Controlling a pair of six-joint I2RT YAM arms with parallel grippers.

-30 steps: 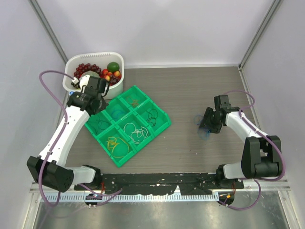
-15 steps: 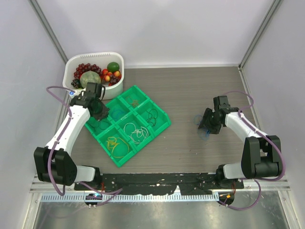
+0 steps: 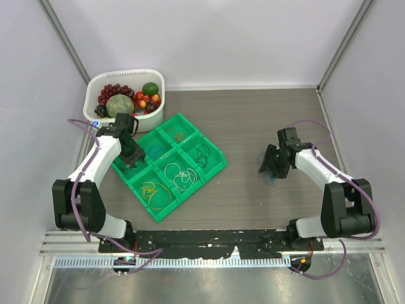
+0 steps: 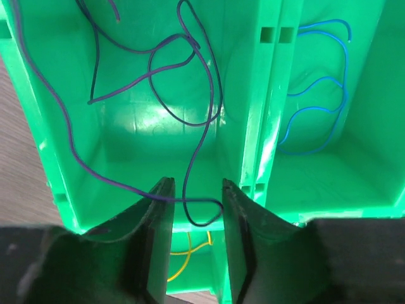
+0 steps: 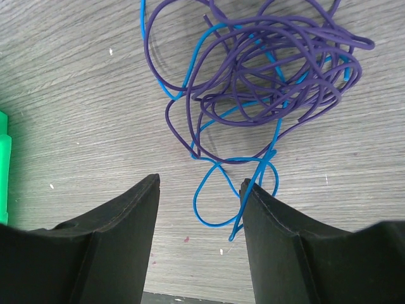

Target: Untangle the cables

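Left gripper moved onto tray, jaws narrowly parted, purple cable released (apparently). Purple-blue tangle left unsorted beneath right gripper, wide, empty.

Bright, even overhead light; mild glare inside the green tray.

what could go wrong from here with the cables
1. The purple cable in the green compartment loops between the left fingers. Lifting away could snag it and drag it back out.
2. The blue loop between the right fingers threads through the purple tangle. Pulling it may tighten the knot or drag the whole clump.
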